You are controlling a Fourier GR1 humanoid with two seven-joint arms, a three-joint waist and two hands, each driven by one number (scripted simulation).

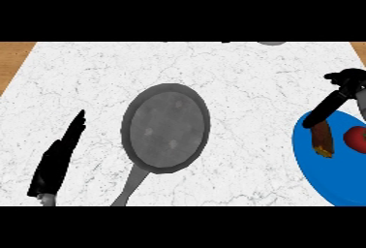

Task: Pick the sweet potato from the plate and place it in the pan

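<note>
A white marble counter fills most of the frame, with strips of wood showing at its upper left and upper right corners. No brand, label or writing can be read on anything here. Just left of centre lies a grey frying pan, its round bowl bare inside and its handle running down toward the lower edge of the frame. At the right edge sits a blue plate, partly cut off by the frame. On the plate's upper left part lies the sweet potato, a brown elongated piece with a yellowish lower end, and just beside it to the right is a red item too cropped to name. The right hand comes in at the upper right, one long dark finger stretched down so its tip meets the top of the sweet potato; whether it is pinching cannot be told. The left hand rests at the lower left, fingers straight and pressed together, pointing up the frame, well apart from the pan.
</note>
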